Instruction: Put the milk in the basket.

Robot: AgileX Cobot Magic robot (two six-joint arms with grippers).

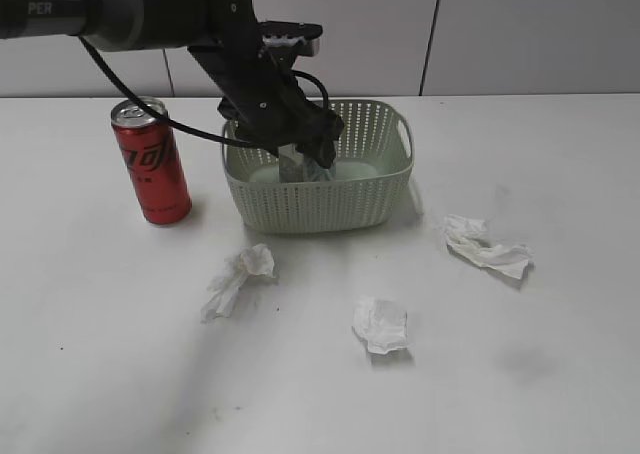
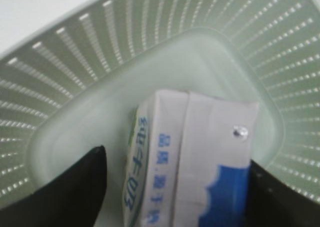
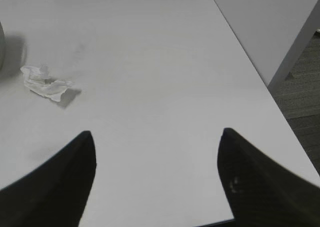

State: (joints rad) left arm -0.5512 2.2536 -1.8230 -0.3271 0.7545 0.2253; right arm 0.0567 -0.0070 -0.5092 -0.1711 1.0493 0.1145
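The milk (image 2: 190,157) is a small white carton with blue markings, inside the pale green basket (image 2: 75,77) near its floor. In the exterior view the basket (image 1: 330,199) stands at the table's middle back, and the milk (image 1: 300,164) shows partly behind the arm. My left gripper (image 2: 176,156) reaches down into the basket (image 1: 315,154). Its fingers straddle the carton; the right finger touches it and the left finger stands a small gap off. My right gripper (image 3: 157,132) is open and empty above bare table; it does not show in the exterior view.
A red can (image 1: 150,164) stands left of the basket. Three crumpled tissues lie in front: left (image 1: 238,279), middle (image 1: 381,326), right (image 1: 485,246). One tissue (image 3: 46,83) shows in the right wrist view. The table's right edge (image 3: 260,82) is close to the right gripper.
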